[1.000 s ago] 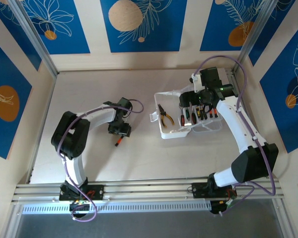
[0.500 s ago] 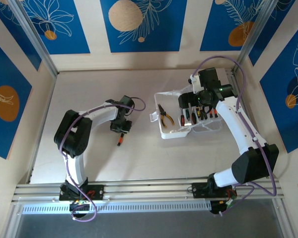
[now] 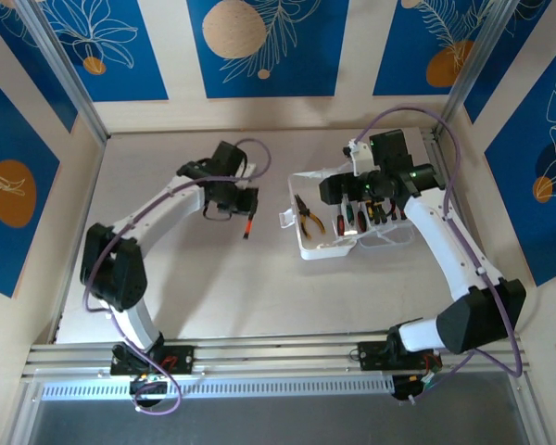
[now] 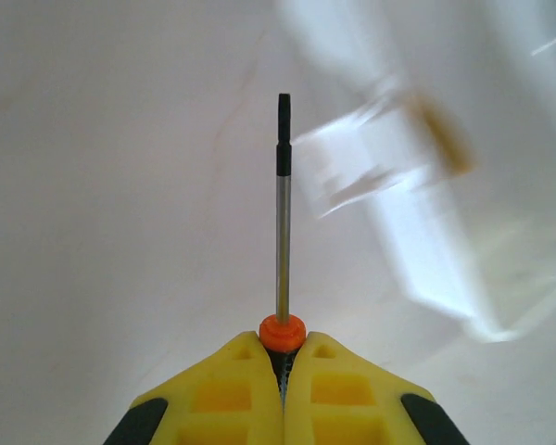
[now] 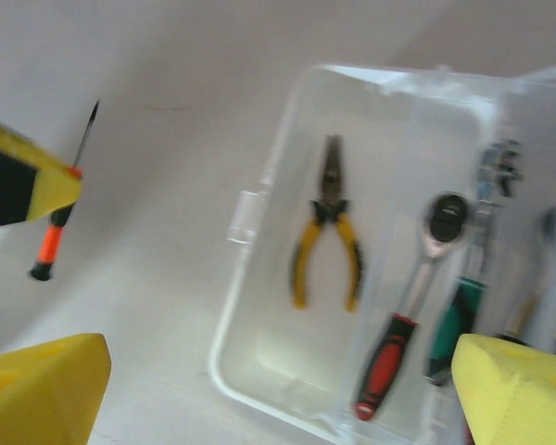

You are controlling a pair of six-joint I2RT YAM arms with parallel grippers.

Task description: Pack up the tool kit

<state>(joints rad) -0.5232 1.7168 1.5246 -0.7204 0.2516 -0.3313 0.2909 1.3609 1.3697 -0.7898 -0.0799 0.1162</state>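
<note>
The tool kit's translucent white case (image 3: 308, 243) lies open right of centre. It holds yellow-handled pliers (image 3: 308, 215) (image 5: 326, 243), a ratchet with a red and black handle (image 5: 408, 320) and a row of screwdrivers (image 3: 363, 218). My left gripper (image 3: 232, 204) (image 4: 283, 366) is shut on a small screwdriver (image 3: 249, 225) (image 4: 283, 213) with an orange and black handle, held above the table just left of the case. In the right wrist view that screwdriver (image 5: 54, 239) hangs left of the case rim (image 5: 246, 306). My right gripper (image 3: 350, 193) (image 5: 278, 399) hovers open over the case.
The case's clear lid (image 3: 389, 236) lies folded out to the right under the right arm. Low walls with blue panels (image 3: 259, 46) close in the table on three sides. Bare tabletop (image 3: 259, 297) stretches in front of the case and the left arm.
My left gripper closed on the screwdriver, lifted it off the table and carried it back and right toward the case. The right gripper shifted slightly left over the case.
</note>
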